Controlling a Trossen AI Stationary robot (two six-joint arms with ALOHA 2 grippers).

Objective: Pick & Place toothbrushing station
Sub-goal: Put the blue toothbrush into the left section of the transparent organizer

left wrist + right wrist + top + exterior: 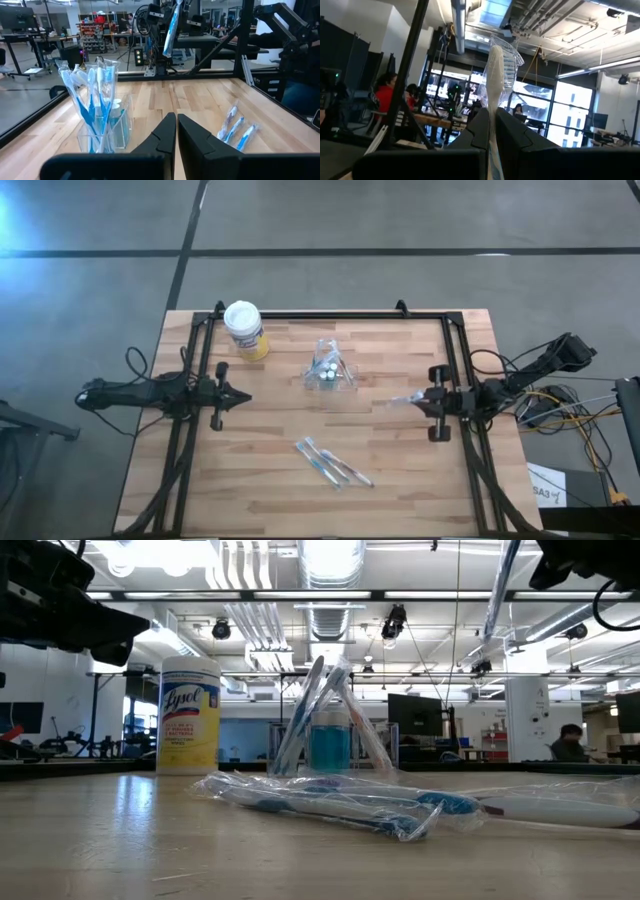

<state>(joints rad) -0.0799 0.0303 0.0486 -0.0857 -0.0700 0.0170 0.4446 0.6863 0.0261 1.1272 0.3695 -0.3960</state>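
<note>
The toothbrushing station, a clear plastic holder with several blue and white toothbrushes standing in it, rests on its base at the table's middle. Three wrapped toothbrushes lie flat nearer the front edge. My right gripper, at the table's right side, is shut on another wrapped toothbrush. My left gripper is shut on nothing at the left side, pointing level toward the holder. My right gripper pinches the wrapped toothbrush's handle between its two fingers. The fingers come from the table's right side, slanting upward, and cross the brush. The brush sticks out past the fingertips, tilted up, its head end in clear wrapping, lifted clear of the table.
A yellow canister with a white lid stands at the back left, near the holder. A black frame runs along the table's far, left and right sides. Bare wood lies between the holder and the loose toothbrushes.
</note>
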